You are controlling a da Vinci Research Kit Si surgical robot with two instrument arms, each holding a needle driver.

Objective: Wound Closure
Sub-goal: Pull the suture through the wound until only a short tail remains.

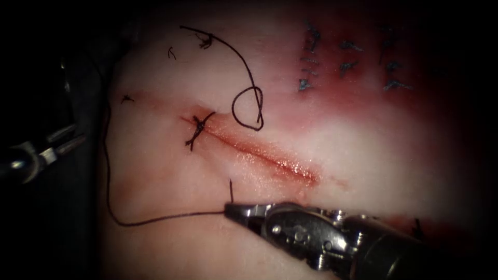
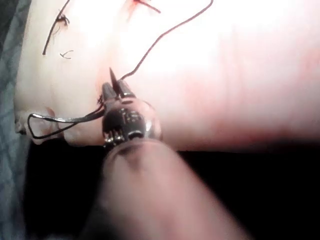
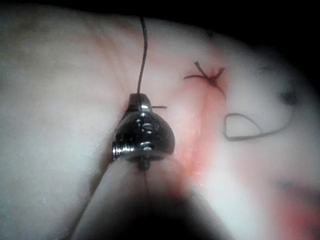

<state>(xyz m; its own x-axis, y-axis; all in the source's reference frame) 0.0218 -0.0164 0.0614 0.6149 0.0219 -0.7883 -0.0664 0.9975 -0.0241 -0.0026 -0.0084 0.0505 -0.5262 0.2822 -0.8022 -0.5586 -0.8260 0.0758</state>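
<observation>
The right tool (image 1: 231, 209) (image 3: 139, 100) lies on the tissue (image 1: 155, 171) left of the cut (image 1: 270, 155), jaws shut on the thread. A bit of thread shows as a short dark line rising toward the cut. I cannot tell whether its far end is in the tissue. Thread (image 1: 155, 219) (image 3: 144, 50) leaves the jaw tips leftward, then climbs the tissue's left edge. The left tool (image 1: 72, 137) (image 2: 116, 90) waits at that edge, jaws parted, with the thread (image 2: 165, 35) passing by its tips.
One tied stitch (image 1: 198, 127) (image 3: 212, 79) crosses the cut's upper left end. A loose thread lying over a separate knot (image 1: 206, 40) (image 2: 62, 20) ends in a loop (image 1: 248, 109) (image 3: 242, 127) right of the cut. Blue marks (image 1: 347, 57) and red fluid lie at the far right.
</observation>
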